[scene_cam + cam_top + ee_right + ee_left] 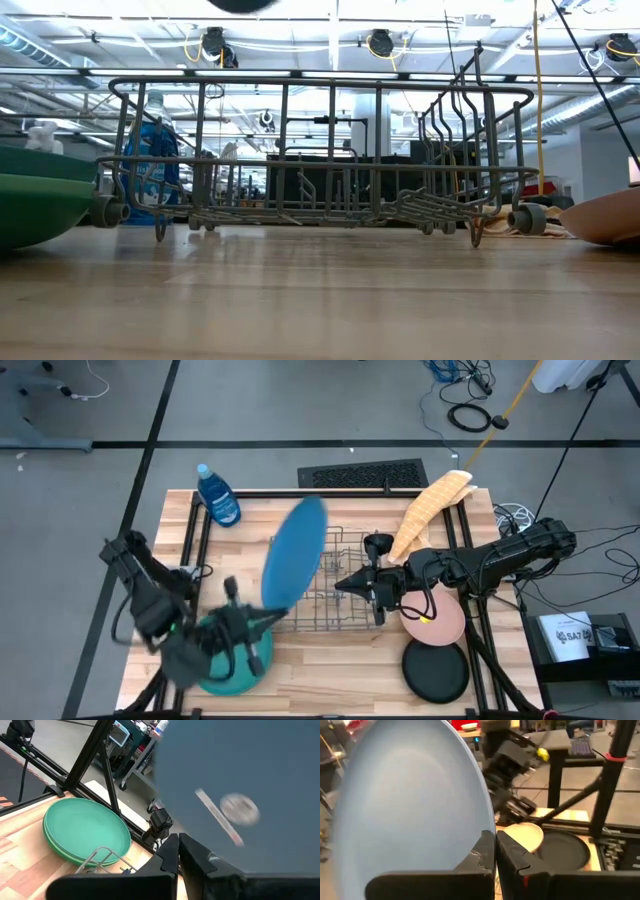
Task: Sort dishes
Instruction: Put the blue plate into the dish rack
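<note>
My left gripper [265, 615] is shut on the large blue plate [295, 550], which is raised on edge over the wire dish rack [335, 585]. The blue plate fills the left half of the left wrist view [410, 800]. Its dark underside shows in the right wrist view [240, 785]. My right gripper [340, 585] is shut and holds nothing, over the rack just right of the blue plate. A green plate on a teal one [235, 665] lies under my left arm. The pink plate [437, 617] and the black plate [436, 671] lie flat at the near right. My left gripper [496, 851] pinches the blue plate's rim [487, 827] at its lower edge between its two fingers. The fingers come from the table's left, roughly level. The plate stands up above the fingers, tilted and lifted clear of the rack.
The blue soap bottle [218, 495] stands at the far left of the table. A tan cloth [430, 510] lies at the far right. In the low view the rack [320, 160] stands between the green plate [40, 205] and the pink plate [605, 215].
</note>
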Tool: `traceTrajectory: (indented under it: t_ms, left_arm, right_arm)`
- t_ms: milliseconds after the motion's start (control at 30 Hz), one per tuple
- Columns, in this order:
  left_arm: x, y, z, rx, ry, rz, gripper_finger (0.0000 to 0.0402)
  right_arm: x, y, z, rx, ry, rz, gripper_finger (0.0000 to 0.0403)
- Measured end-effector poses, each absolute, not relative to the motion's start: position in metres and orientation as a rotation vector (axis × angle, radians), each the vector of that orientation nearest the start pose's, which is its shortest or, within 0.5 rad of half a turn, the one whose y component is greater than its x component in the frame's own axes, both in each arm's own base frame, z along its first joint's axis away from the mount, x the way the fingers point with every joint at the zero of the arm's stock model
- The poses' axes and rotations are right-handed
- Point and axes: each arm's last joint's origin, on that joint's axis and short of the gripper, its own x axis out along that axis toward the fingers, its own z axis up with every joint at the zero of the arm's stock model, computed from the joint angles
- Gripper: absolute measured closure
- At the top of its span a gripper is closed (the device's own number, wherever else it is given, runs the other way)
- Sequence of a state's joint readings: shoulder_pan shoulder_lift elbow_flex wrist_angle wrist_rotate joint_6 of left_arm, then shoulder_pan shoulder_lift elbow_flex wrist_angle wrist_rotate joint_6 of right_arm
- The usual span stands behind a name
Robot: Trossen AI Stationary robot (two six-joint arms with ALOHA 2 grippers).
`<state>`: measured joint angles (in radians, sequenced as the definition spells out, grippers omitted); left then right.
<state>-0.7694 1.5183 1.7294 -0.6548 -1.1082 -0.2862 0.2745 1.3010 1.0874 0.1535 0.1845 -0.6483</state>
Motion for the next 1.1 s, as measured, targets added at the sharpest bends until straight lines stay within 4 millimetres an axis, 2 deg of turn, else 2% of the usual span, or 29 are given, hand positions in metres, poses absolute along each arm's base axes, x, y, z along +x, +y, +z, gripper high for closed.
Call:
traceTrajectory:
  t_ms: [133, 333, 500, 700, 933, 1100]
  left_arm:
    - [0.242, -0.163, 0.447, 0.019, 0.206, 0.381, 0.0401]
    - [0.229, -0.140, 0.430, -0.115, 0.083, 0.359, 0.0401]
    - [0.221, -0.132, 0.387, -0.260, -0.093, 0.294, 0.0401]
    - [0.215, -0.125, 0.333, -0.388, -0.226, 0.279, 0.0401]
    - [0.202, -0.122, 0.300, -0.458, -0.278, 0.323, 0.0402]
    - [0.195, -0.123, 0.290, -0.484, -0.287, 0.323, 0.0402]
  right_arm:
    - [0.288, 0.076, 0.359, -0.662, 0.029, 0.110, 0.0394]
    - [0.279, 0.074, 0.364, -0.656, 0.038, 0.112, 0.0394]
    - [0.273, 0.072, 0.367, -0.637, 0.042, 0.112, 0.0394]
    - [0.272, 0.072, 0.367, -0.632, 0.048, 0.113, 0.0394]
    - [0.272, 0.072, 0.366, -0.624, 0.063, 0.117, 0.0394]
    - [0.272, 0.072, 0.364, -0.628, 0.083, 0.123, 0.0394]
